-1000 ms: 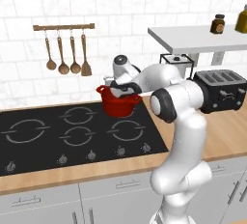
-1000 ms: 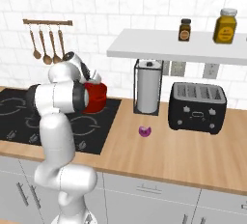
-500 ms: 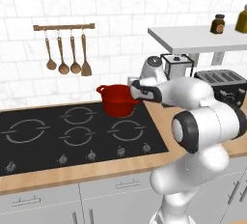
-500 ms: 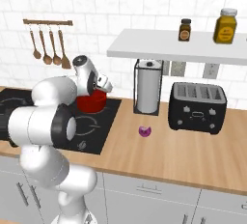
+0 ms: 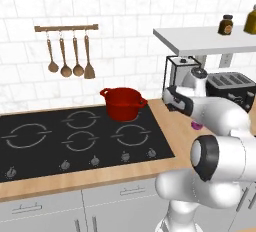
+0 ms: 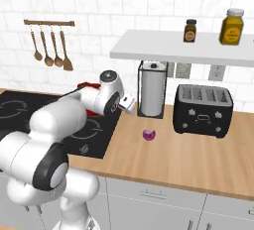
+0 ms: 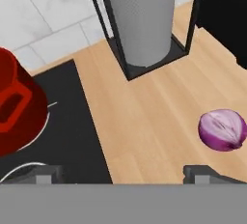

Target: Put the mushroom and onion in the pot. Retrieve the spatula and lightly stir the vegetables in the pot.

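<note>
The main risk at this moment lay in the onion (image 7: 223, 130), a small rounded purple piece resting free on the wooden counter (image 7: 144, 121): it sat off to one side of the gripper (image 7: 124, 174) rather than between its fingertips, so a descent without recentring would probably nudge it with one finger and send it rolling toward the paper-towel holder (image 7: 140, 20) ahead of the hand. The red pot (image 7: 17, 107) stood on the cooktop to the opposite side, apart from the hand. The arm was bent across the counter's edge, its hand held low and angled forward and down, above the boundary of cooktop and wood. The jaws stood spread wide with nothing between them. The spatula (image 5: 89, 57) hung on the wall rail, far beyond the pot.
</note>
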Available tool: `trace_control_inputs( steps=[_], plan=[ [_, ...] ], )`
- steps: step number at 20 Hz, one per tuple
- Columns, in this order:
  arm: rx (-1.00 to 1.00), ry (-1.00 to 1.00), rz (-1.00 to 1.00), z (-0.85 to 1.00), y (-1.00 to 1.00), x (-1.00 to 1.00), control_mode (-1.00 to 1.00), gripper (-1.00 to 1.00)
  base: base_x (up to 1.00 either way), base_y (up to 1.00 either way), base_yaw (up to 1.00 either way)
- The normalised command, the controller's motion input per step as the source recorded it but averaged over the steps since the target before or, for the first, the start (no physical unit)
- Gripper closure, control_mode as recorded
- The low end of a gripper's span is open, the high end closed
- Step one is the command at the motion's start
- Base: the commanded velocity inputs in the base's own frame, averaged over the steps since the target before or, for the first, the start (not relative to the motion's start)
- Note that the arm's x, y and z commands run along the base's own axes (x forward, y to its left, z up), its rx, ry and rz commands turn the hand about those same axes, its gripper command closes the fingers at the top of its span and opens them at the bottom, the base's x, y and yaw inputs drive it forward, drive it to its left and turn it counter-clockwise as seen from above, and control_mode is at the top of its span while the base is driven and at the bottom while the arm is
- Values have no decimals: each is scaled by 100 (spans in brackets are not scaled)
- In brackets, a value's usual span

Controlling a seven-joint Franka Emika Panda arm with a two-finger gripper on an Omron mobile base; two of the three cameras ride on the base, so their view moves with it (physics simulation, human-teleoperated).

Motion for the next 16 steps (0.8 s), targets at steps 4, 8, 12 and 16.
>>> trace_control_inputs(
  steps=[4, 8, 12, 16],
  plan=[
    [6, 13, -15, -13, -100, -23, -100, -100, 0, 0, 0],
    [14, 13, -14, -28, -100, -26, -100, -100, 0, 0, 0],
    [16, 8, -10, -47, -94, -37, -100, -100, 0, 0, 0],
    [16, 3, -4, -49, -61, -1, -100, -100, 0, 0, 0]
  ],
)
